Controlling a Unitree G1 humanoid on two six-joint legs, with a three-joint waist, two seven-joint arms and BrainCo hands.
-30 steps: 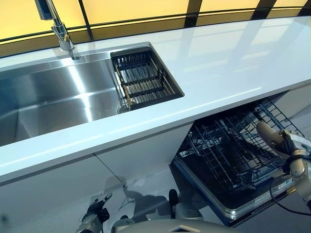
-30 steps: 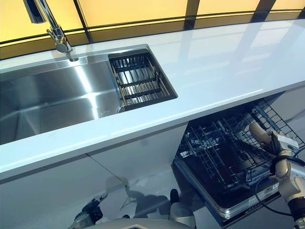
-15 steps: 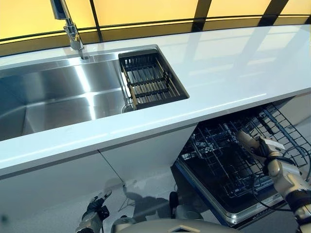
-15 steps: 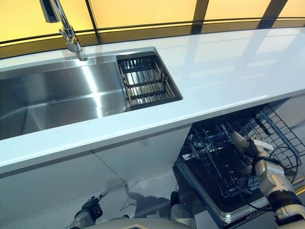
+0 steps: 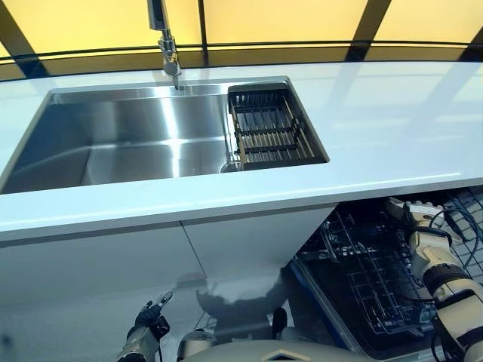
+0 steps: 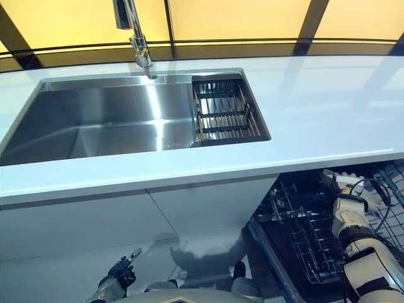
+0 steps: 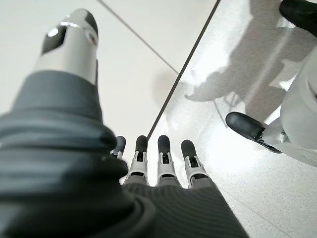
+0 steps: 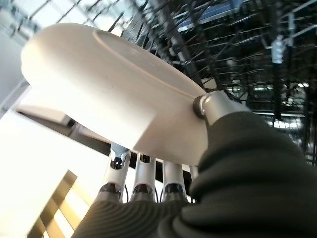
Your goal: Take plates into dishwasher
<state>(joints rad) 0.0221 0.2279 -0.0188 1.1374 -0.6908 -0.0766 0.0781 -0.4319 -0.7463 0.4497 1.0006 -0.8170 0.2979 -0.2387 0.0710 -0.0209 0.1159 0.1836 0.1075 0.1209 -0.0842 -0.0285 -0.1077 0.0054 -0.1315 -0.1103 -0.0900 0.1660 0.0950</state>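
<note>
Right hand (image 5: pixel 411 217), shifted from over the rack's outer part to just under the counter (image 5: pixel 392 128) edge at right; thumb and fingers pinch a cream plate (image 8: pixel 114 94) above the dishwasher rack (image 5: pixel 370 279). Left hand (image 7: pixel 158 158), lower left, fingers straight, empty. Sink (image 5: pixel 136 143) holds a dark drainer basket (image 5: pixel 272 132). No legible writing.

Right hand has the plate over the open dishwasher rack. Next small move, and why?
Probably tip the plate toward upright and ease it down between the rack wires. The right hand pinches it by thumb and fingers, lying rather flat above the rack, not yet slotted. The left hand hangs idle near the floor.
</note>
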